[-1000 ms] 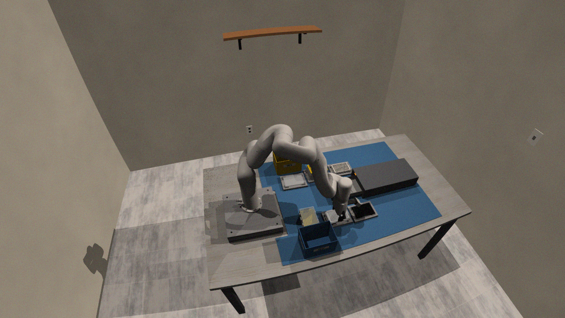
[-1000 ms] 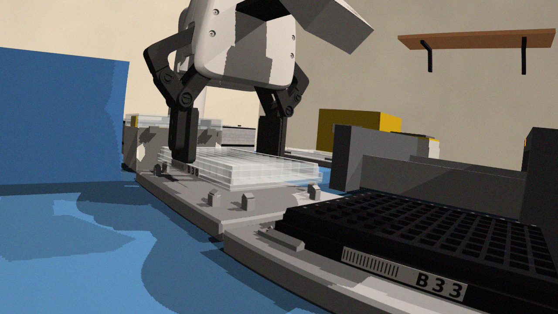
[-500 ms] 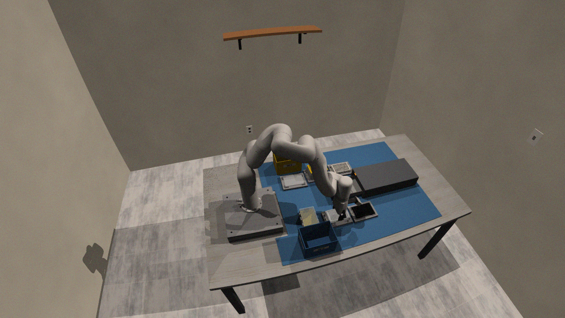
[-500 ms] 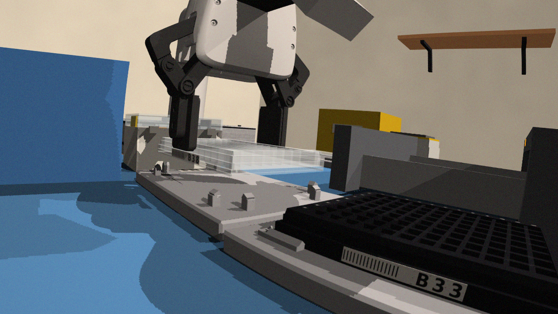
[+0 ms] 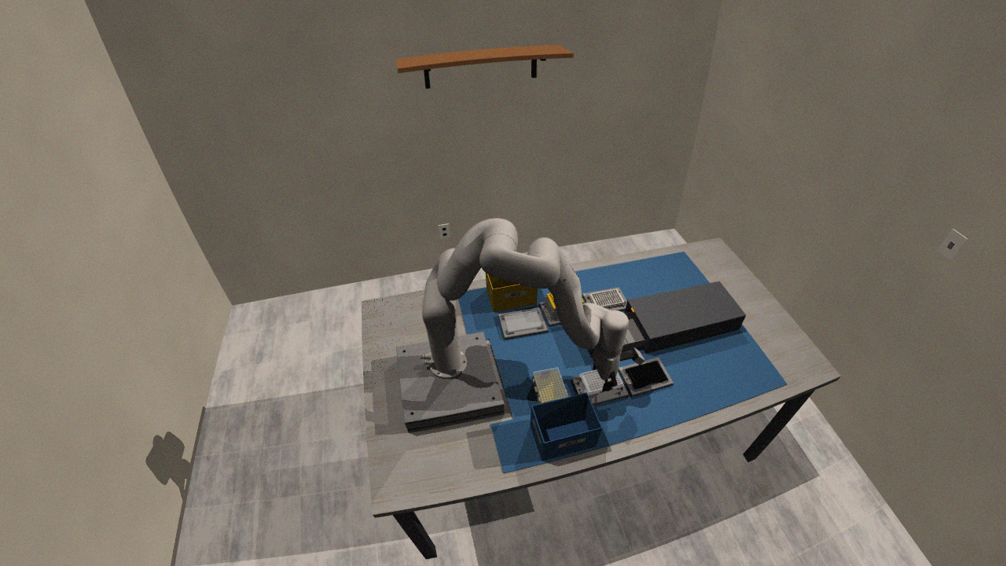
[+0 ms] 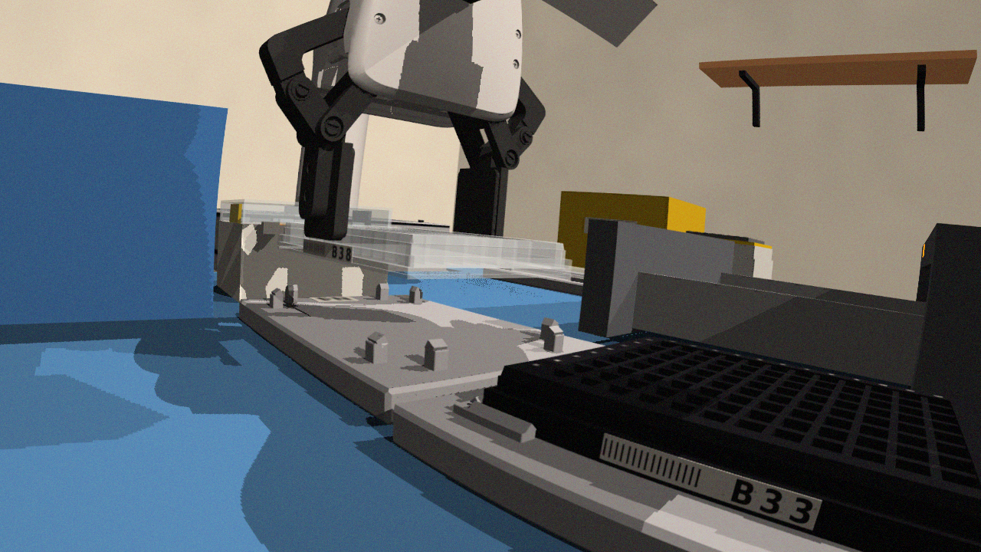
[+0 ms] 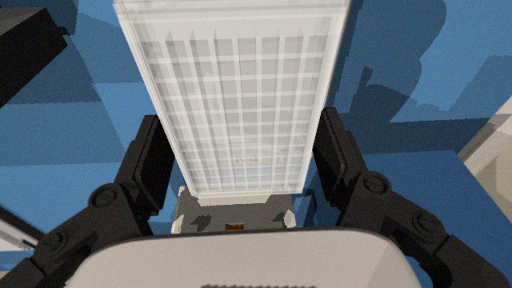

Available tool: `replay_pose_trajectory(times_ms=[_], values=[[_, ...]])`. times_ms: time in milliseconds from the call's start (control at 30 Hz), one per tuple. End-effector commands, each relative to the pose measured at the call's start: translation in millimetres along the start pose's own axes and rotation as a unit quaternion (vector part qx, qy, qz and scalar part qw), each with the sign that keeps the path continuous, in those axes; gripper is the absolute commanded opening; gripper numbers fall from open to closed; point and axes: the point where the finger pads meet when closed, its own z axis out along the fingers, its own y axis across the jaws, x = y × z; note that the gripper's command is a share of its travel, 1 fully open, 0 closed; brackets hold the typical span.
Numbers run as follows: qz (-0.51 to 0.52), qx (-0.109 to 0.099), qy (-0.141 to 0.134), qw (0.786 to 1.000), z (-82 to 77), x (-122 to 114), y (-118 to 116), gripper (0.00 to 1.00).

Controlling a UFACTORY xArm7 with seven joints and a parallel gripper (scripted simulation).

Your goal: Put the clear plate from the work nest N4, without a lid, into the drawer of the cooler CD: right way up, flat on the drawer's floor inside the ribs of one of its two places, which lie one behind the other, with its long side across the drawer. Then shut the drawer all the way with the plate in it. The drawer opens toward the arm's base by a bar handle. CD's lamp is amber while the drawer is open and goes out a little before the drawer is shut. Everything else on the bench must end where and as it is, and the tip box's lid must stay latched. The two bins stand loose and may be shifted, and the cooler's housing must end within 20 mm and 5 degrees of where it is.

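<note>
We had the clear plate B38 (image 6: 438, 250) clamped across its short width in our hand (image 6: 405, 223), fingers spread wide on it, and it hung level above the work nest N4 (image 6: 405, 349), free of its pegs. The pick looked done; carrying it to the cooler CD (image 5: 685, 313), seating it and shutting the drawer were left.

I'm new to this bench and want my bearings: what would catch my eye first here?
The gripper holds the clear plate by its long sides, lifted above its now bare grey nest. Close in front lies a black well plate labelled B33. Beyond the yellow bin, a wooden shelf hangs on the wall.
</note>
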Motion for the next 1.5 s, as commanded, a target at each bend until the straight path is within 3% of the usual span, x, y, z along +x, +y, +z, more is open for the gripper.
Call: replay_pose_trajectory(times_ms=[0,1467], values=[[0.000,-0.001,0.002,1.000,-7.3,1.5,0.6,0.00],[0.000,-0.001,0.002,1.000,-74.1,1.4,0.5,0.00]])
